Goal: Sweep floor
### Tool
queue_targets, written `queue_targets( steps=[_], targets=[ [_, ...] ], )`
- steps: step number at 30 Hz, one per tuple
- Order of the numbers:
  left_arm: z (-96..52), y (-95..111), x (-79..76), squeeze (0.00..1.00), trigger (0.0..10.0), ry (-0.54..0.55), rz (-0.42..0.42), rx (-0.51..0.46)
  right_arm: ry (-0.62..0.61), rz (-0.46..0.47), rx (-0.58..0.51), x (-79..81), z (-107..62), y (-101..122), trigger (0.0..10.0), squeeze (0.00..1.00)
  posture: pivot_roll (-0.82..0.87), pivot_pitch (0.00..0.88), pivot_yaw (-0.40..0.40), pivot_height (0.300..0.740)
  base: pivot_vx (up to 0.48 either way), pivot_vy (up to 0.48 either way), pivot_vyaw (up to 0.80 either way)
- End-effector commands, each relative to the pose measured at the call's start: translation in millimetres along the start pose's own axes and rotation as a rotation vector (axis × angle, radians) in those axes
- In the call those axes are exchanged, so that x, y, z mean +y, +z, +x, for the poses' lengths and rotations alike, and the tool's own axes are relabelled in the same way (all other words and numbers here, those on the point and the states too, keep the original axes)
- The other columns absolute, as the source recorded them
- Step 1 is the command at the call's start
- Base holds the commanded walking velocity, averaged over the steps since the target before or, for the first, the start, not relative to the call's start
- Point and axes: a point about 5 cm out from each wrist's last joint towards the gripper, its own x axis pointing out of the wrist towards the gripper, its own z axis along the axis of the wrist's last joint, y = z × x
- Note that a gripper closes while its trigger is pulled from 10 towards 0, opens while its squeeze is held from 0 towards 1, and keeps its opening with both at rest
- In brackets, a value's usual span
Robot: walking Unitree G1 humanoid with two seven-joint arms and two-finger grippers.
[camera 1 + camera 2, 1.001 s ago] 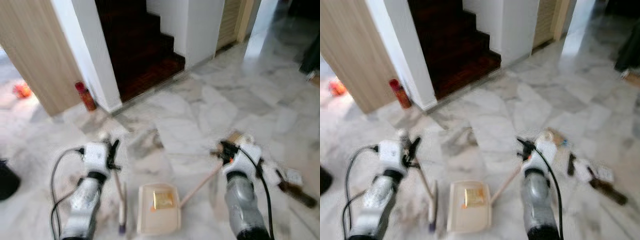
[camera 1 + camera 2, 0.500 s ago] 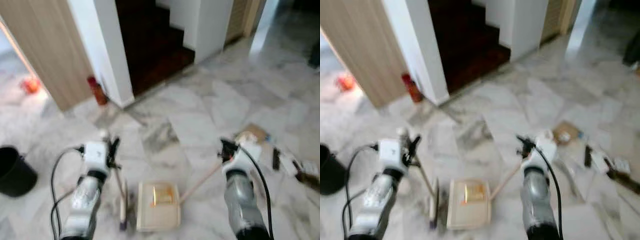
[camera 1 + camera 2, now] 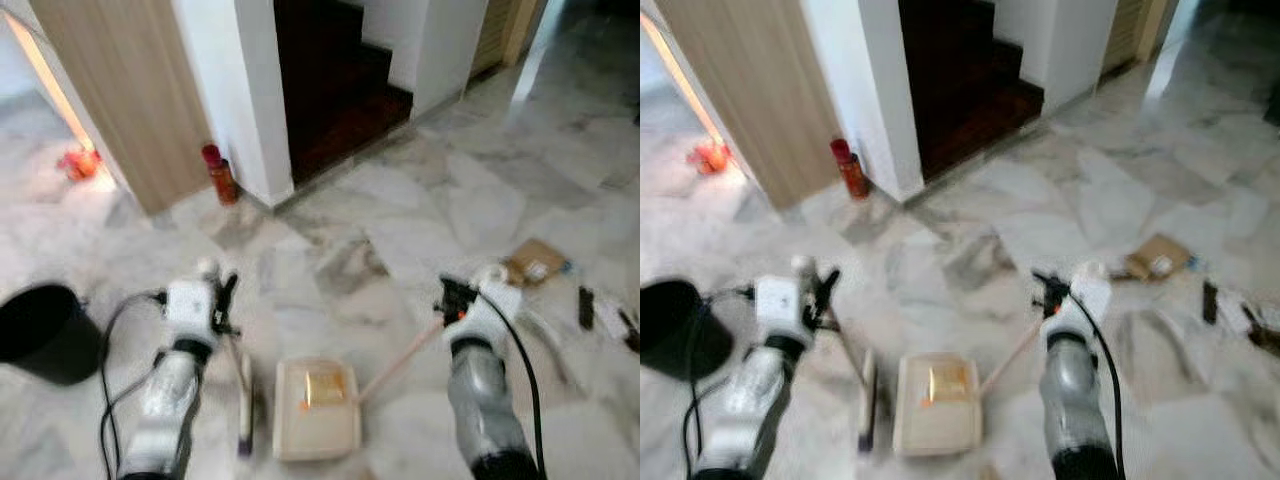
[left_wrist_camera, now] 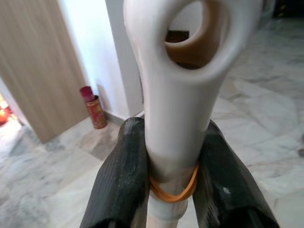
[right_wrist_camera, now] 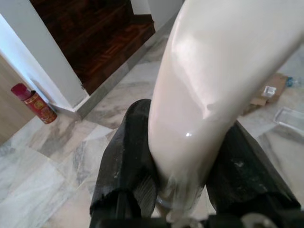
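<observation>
My left gripper [image 3: 226,304] is shut on the white handle of a brush [image 4: 176,109], its black fingers [image 4: 124,175] pressing either side just under the hanging hole. The brush head [image 3: 246,418] rests on the marble floor. My right gripper [image 3: 447,299] is shut on the cream handle of the dustpan [image 5: 194,95]. That handle slants down to the cream dustpan [image 3: 317,412], which lies flat between my arms with a yellowish scrap inside. A cardboard piece [image 3: 537,262] and small litter [image 3: 600,316] lie on the floor to the right.
A black bin [image 3: 45,333] stands on the floor at my left. A red can [image 3: 218,173] sits beside the white wall corner [image 3: 245,100]. Dark wooden stairs [image 3: 340,90] lie beyond. A wooden panel [image 3: 120,90] and an orange object [image 3: 78,162] are at far left.
The whole picture has shifted: the camera has turned left, bringing the black bin into view. Both grippers keep their hold, with the brush and dustpan in the same place between the arms.
</observation>
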Motion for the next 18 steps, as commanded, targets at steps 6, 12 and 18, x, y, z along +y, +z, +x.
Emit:
queue_targets(
  steps=[6,12,18],
  targets=[
    [2.3,8.1,7.3,0.0,10.0,0.013,0.011,-0.034,0.015,0.001,-0.052,5.9,4.5,12.6,10.0,0.0,0.05,0.031,0.032,0.74,0.0,0.428,0.0],
    [3.2,8.4,6.1,0.0,10.0,0.003,0.012,-0.034,0.022,-0.001,-0.051,7.3,3.8,11.8,10.0,0.0,0.05,0.023,0.039,0.74,0.0,0.428,0.0],
    [3.5,8.7,6.3,0.0,10.0,-0.005,0.013,-0.034,0.03,-0.009,-0.048,10.1,3.1,10.4,10.0,0.0,0.05,0.02,0.041,0.74,0.0,0.428,0.0]
  ],
)
